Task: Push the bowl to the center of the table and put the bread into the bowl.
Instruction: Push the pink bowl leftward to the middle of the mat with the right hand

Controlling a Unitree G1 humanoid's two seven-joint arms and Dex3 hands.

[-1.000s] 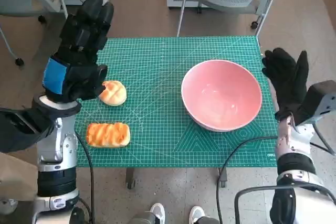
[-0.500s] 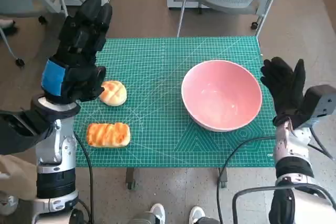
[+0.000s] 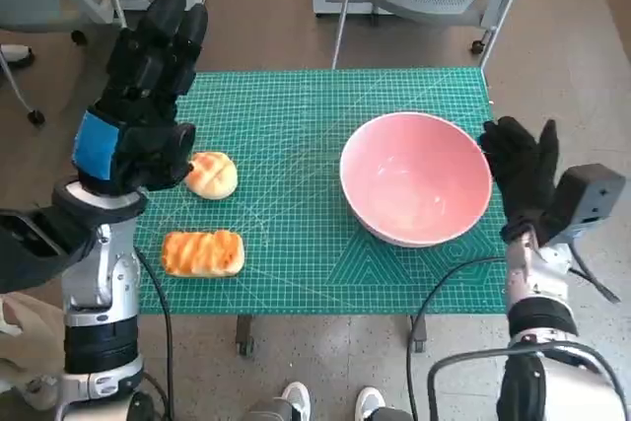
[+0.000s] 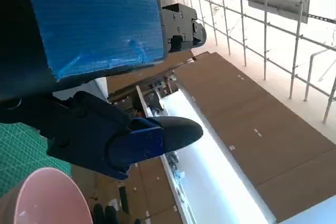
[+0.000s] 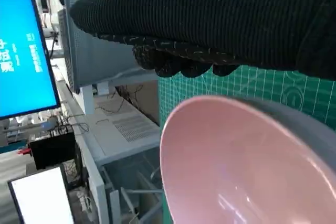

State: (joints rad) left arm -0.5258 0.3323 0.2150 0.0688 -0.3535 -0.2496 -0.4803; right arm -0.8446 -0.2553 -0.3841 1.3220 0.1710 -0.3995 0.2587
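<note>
Since a second ago my right hand [image 3: 520, 167], fingers spread, has lowered beside the bowl [image 3: 416, 178]; left hand [image 3: 143, 96], fingers extended, hovers over round bread [image 3: 212, 175], loaf [image 3: 203, 252] nearby.

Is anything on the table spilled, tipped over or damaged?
Nothing stands out. The pink bowl sits upright and empty on the green mat, and the round bun and the long bread lie whole on it.

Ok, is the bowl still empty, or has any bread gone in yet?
Empty. The pink bowl shows only its bare inside, and both pieces of bread, the round bun and the ridged loaf, lie on the green mat.
</note>
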